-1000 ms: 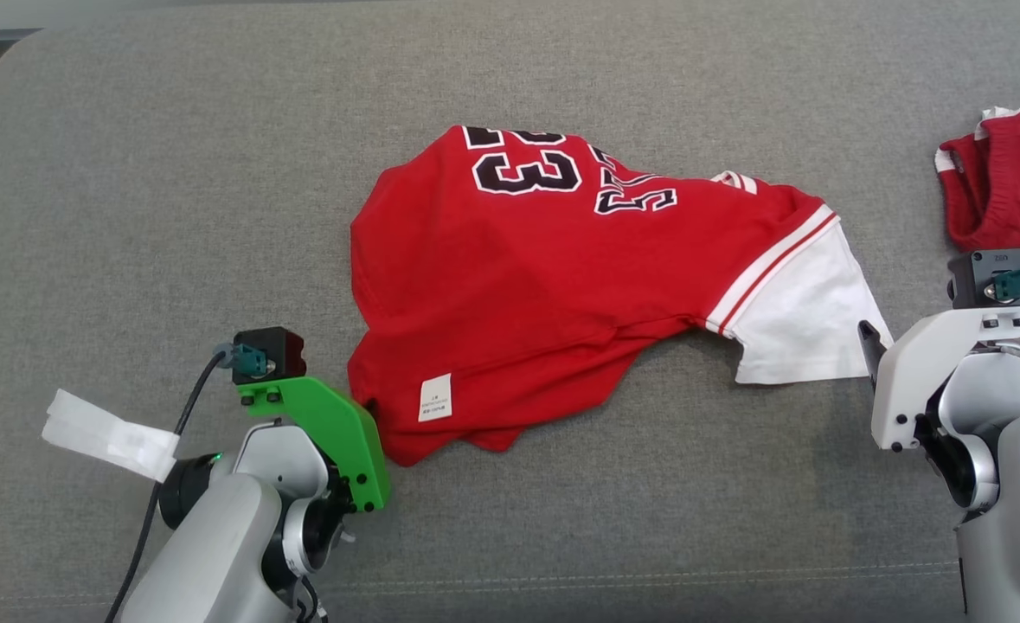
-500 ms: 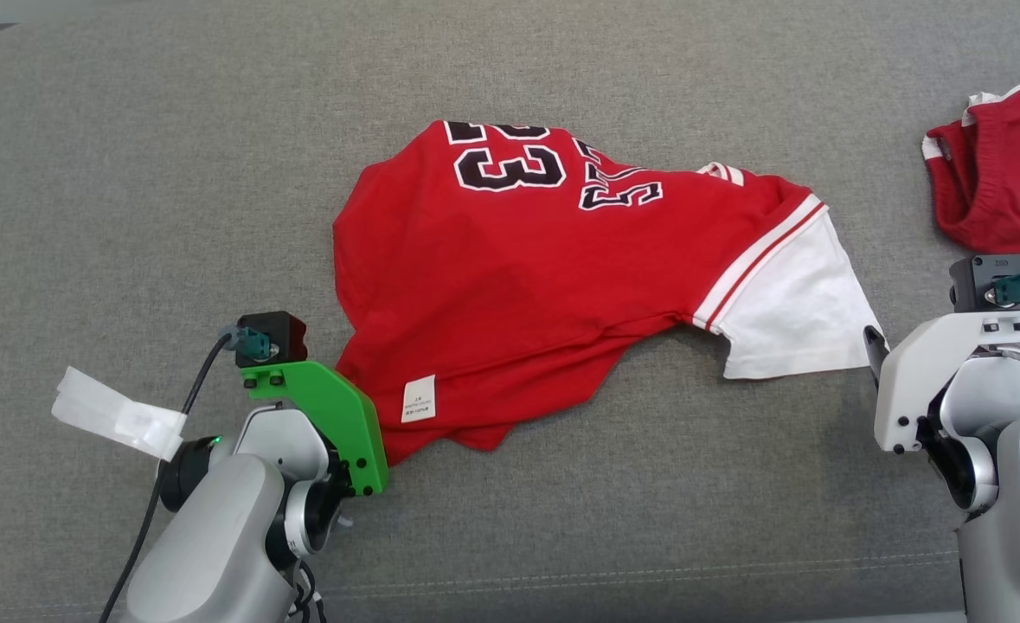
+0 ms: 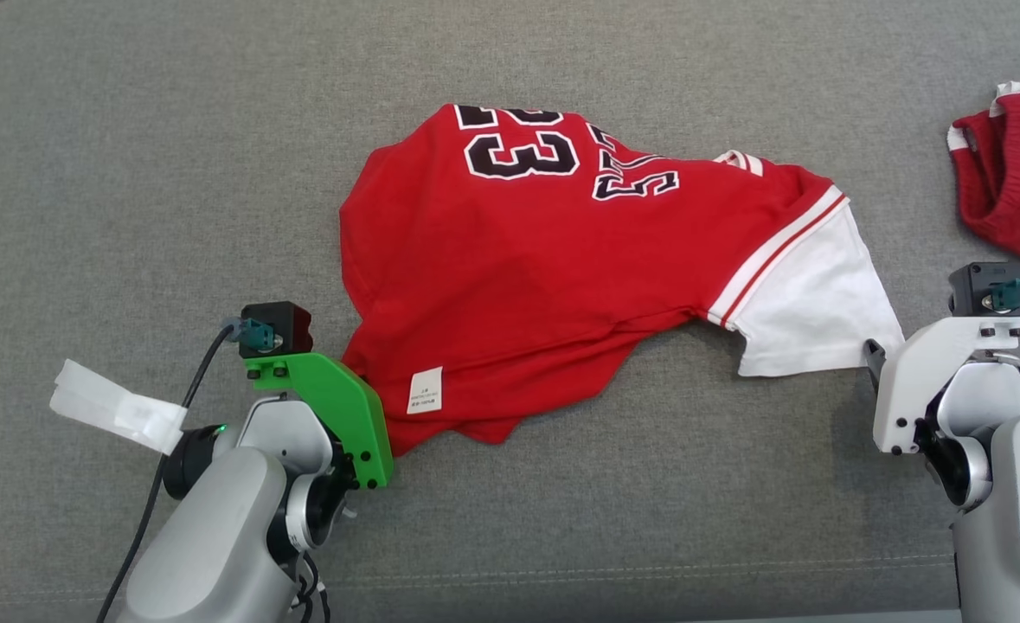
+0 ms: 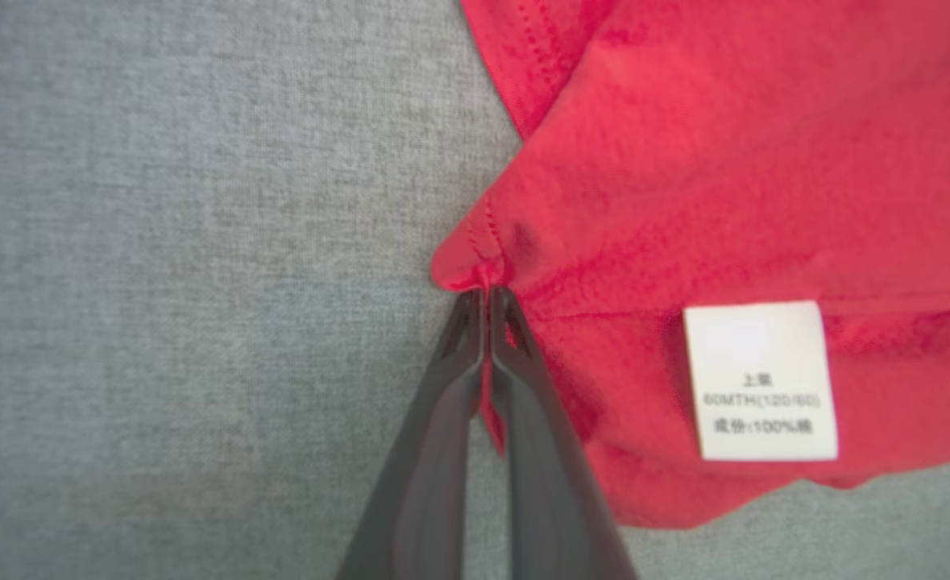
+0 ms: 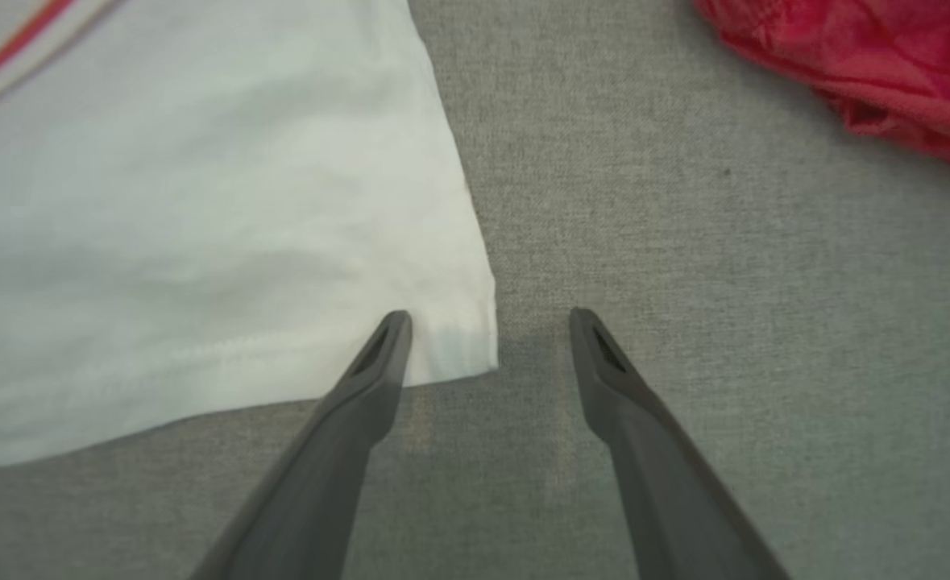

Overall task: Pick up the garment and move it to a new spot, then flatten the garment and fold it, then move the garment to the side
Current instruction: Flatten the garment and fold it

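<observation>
A red sports shirt, the garment [image 3: 544, 277], lay crumpled and partly doubled over in the middle of a grey padded surface [image 3: 172, 216], with its white sleeve [image 3: 808, 303] spread toward the robot's right. The left fingers [image 4: 458, 379] were pinched tight on a stitched hem corner at the shirt's near left edge. The right fingers [image 5: 366, 379] stood wide apart over the sleeve's outer corner, one above the cloth and one above bare upholstery, holding nothing.

The shirt looked like light, limp knit that would sag and bunch when lifted, not slippery and not fragile. Hemmed corners and the sleeve edge seemed the surest places to grip, and two well-spaced holds would likely keep it spread.

Black numerals edged in white read "23" [image 3: 518, 156] near the far edge; further lettering beside them was creased and unreadable. A white tag [image 4: 761, 379] near the hem read "60MTH(120/60)" and "100%" among Chinese characters. A second red garment [image 3: 1011, 199] lay at the far right.
</observation>
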Controlling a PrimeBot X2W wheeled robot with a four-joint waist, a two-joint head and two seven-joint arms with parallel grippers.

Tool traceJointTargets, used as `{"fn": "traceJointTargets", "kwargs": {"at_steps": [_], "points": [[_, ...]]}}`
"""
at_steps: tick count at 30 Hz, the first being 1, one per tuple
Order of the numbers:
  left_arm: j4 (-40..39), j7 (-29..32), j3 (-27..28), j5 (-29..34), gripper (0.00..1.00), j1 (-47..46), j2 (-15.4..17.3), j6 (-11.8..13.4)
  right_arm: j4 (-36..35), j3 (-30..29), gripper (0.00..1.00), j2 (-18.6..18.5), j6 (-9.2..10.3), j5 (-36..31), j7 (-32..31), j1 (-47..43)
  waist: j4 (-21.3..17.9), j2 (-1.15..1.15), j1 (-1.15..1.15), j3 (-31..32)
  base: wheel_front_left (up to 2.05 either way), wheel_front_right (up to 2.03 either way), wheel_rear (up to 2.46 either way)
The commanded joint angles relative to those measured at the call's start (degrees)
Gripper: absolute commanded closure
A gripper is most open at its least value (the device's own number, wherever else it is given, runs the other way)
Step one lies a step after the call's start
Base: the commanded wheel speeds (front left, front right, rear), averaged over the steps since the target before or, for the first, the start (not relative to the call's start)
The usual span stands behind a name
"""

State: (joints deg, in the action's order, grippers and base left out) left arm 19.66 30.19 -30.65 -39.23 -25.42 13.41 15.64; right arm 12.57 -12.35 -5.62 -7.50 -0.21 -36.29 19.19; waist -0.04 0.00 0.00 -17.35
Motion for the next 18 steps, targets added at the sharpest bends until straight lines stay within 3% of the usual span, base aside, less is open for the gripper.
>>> {"fn": "traceJointTargets", "kwargs": {"at_steps": [1, 2, 3, 5, 6, 12, 18], "points": [[1.0, 0.5, -0.4, -0.1, 1.0, -0.3, 0.2, 0.1, 1.2, -0.6, 0.0, 0.2, 0.03, -0.2, -0.3, 0.5, 0.3, 0.0, 0.0, -0.4, 0.0, 0.0, 0.0], [1.0, 0.3, -0.3, -0.2, 1.0, -0.3, 0.1, 0.1, 1.8, -0.8, 0.13, 0.4, 0.03, -0.1, -0.4, 0.5, 0.4, 0.0, 0.0, -0.5, 0.0, 0.0, 0.0], [1.0, 0.2, -0.4, -0.2, 1.0, -0.3, 0.1, 0.1, 2.4, -1.1, 0.49, 0.6, 0.03, 0.1, -0.6, 0.6, 0.5, 0.0, 0.0, -0.6, 0.0, 0.0, 0.0], [1.0, -0.1, -0.2, -0.4, 1.0, -0.2, 0.0, 0.2, 3.1, -1.5, 0.78, 0.9, 0.04, 0.2, -0.4, 0.6, 0.6, 0.0, 0.0, -0.8, 0.0, 0.0, 0.0], [1.1, -0.2, -0.2, -0.4, 1.0, -0.2, 0.0, 0.2, 3.3, -1.9, 1.0, 1.0, 0.05, 0.1, -0.3, 0.6, 0.6, 0.0, 0.0, -0.9, 0.0, 0.0, 0.0], [0.4, -2.8, 1.5, -1.2, 1.0, -0.1, -0.2, 0.4, 2.5, -3.3, 1.0, 1.5, 0.08, -0.1, 1.0, 1.0, 0.7, 0.0, 0.0, -0.3, 0.0, 0.0, 0.0], [-4.7, -10.2, 6.1, -3.9, 1.0, -2.1, -1.6, -2.2, -0.9, -3.3, 1.0, 2.4, 0.05, 8.7, 4.5, 3.6, 0.6, 0.0, 0.0, 0.7, 0.0, 0.0, 0.0]]}}
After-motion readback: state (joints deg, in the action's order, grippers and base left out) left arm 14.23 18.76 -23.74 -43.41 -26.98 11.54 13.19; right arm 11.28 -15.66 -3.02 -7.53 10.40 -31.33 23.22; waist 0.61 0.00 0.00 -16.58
